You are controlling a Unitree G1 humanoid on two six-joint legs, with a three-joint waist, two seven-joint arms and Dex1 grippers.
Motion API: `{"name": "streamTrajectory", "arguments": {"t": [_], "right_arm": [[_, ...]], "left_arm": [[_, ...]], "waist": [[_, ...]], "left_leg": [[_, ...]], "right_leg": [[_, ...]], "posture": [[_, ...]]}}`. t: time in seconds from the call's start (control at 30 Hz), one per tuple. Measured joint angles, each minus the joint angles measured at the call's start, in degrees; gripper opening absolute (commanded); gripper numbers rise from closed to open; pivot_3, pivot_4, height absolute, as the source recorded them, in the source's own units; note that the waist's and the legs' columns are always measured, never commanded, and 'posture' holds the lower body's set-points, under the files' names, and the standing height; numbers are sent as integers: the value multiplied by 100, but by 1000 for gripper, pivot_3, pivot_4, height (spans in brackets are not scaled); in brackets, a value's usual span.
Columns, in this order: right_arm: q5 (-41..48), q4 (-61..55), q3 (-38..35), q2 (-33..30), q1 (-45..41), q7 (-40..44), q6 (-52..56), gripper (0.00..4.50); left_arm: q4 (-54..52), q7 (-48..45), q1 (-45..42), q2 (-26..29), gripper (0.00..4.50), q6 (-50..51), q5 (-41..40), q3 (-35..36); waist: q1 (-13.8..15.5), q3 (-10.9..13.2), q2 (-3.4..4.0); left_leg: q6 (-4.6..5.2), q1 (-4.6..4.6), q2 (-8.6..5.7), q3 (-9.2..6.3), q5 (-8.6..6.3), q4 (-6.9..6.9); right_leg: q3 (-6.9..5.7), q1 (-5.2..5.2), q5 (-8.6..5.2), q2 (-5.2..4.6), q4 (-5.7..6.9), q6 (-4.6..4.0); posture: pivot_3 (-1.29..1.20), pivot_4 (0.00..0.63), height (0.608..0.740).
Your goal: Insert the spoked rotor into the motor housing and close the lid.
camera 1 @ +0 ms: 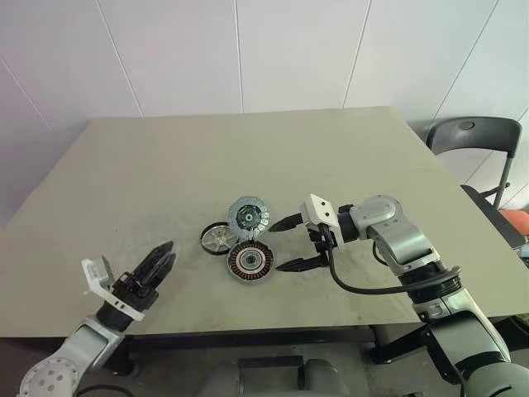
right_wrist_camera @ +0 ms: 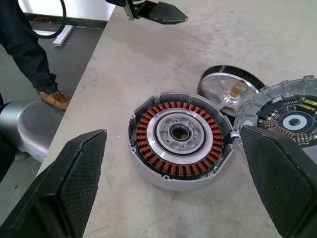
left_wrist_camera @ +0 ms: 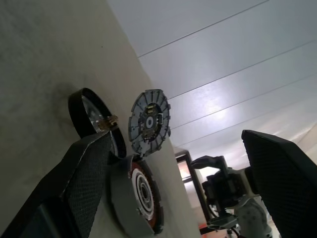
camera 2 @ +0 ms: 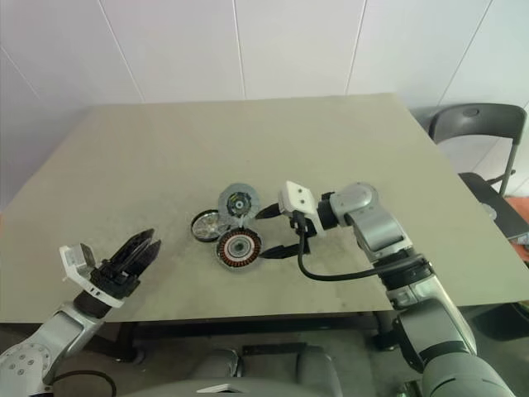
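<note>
Motor housing [camera 1: 250, 261]: flat on worktop [camera 1: 165, 174], windings facing up.
Spoked rotor [camera 1: 218, 238]: lying left of housing.
Lid [camera 1: 249, 216]: tilted, propped behind housing.
Right gripper [camera 1: 288, 244]: fingers apart, beside housing.
Left gripper [camera 1: 157, 265]: fingers apart, holding nothing, near-left.

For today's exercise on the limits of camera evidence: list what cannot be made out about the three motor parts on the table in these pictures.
- Spoked rotor: in the right wrist view the lid covers its edge; touching or resting on it is unclear.
- Lid: cut off by that view's edge and the right gripper's finger.
- Spoked rotor: in the left wrist view, partly behind the left gripper's finger.
- Rotor's spoke count: too small in the head views.
</note>
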Motion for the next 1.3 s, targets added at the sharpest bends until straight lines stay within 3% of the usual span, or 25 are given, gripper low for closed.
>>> {"name": "streamTrajectory", "arguments": {"t": [0.5, 1.3], "right_arm": [[-64, 0, 2, 80, 0, -78, -43, 4500], [-71, 0, 1, 54, -1, -87, -80, 4500]], "left_arm": [[1692, 738, -1546, -460, 4465, 405, 193, -240], [1867, 916, -1810, -700, 4465, 1108, 194, -172]], "waist": [[2, -1, -1], [33, -4, 2]], "left_leg": [[0, 4, -1, -1, 1, 3], [1, 9, -5, -2, 2, 12]], "right_leg": [[0, 6, 18, 1, 3, 20], [0, 17, 19, -1, 0, 28]], "posture": [[0, 0, 740], [0, 0, 740]]}}
